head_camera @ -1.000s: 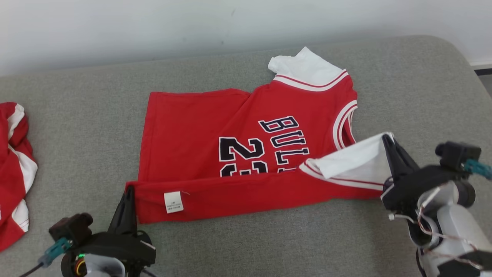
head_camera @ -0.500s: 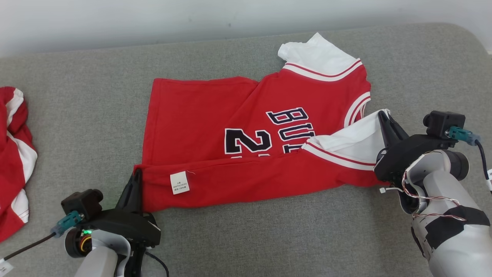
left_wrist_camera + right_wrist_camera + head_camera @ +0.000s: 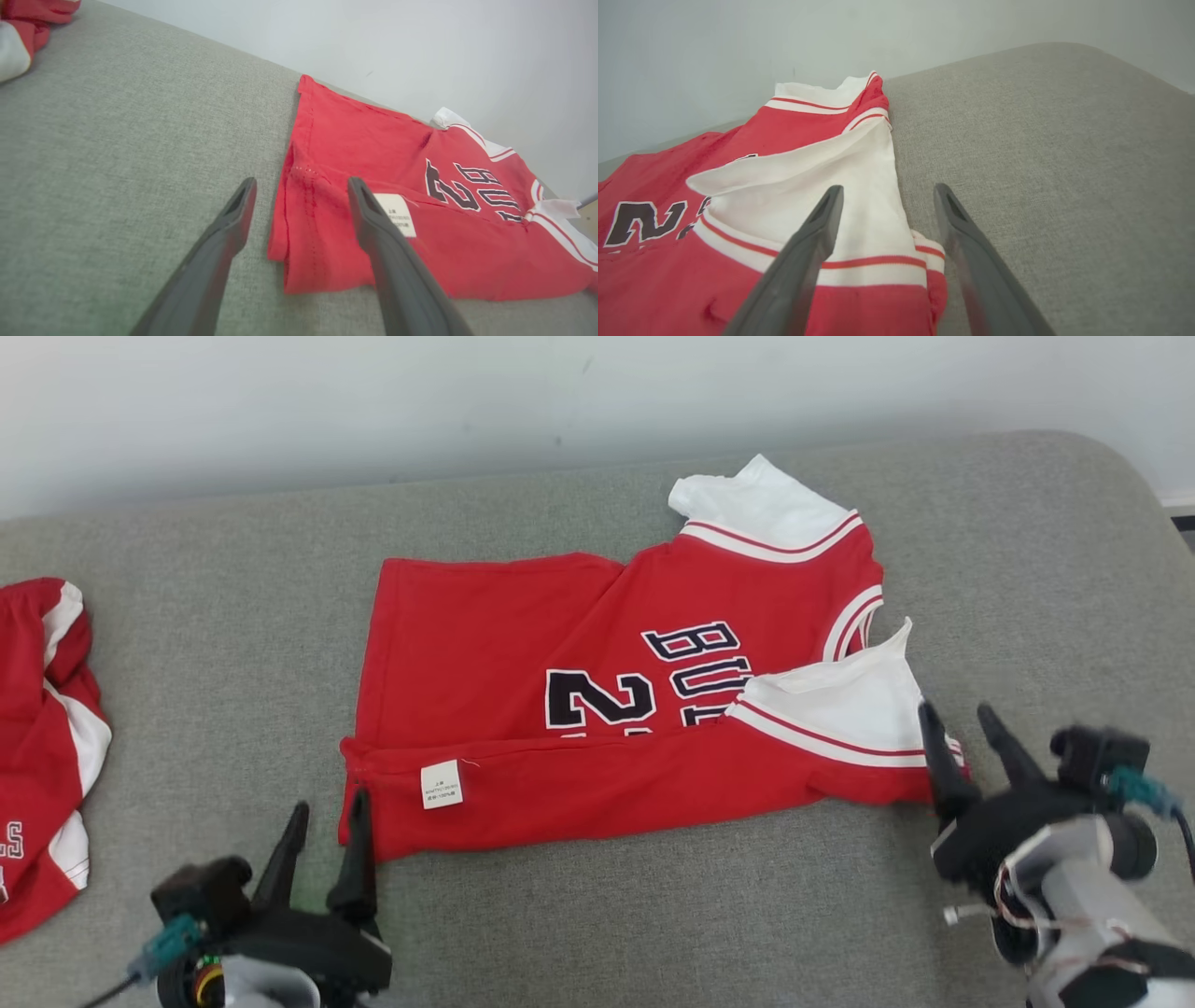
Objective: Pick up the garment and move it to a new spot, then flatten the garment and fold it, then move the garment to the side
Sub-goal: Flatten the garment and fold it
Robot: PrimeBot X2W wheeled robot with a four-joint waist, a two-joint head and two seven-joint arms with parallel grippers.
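Status: red basketball jersey with white sleeves and black lettering (image 3: 504,644) lies mid-cushion on the grey woven fabric cushion (image 3: 205,663), hem toward 9 o'clock, collar toward 3. Near long edge is already turned over toward 12, with the white care label (image 3: 441,784) face up on the flap. Left gripper (image 3: 329,805) is at the jersey's 7 o'clock corner, jaws spread wide, nothing in them. In the left wrist view one finger (image 3: 369,219) sits over the hem corner; can't confirm contact. Right gripper (image 3: 954,714) is at 4 o'clock by the white sleeve (image 3: 840,700), equally wide, empty. Second red-and-white garment (image 3: 47,737) is bunched far out at 9, well apart. Handling guess: light, limp knit, no stiffness, not fragile. It'll drape and wrinkle, and the cushion weave looks grabby, so dragging would bunch it; lift instead. Best holds: doubled hem corner by the label and the sleeve cuff seam, pinching both layers so the fold holds
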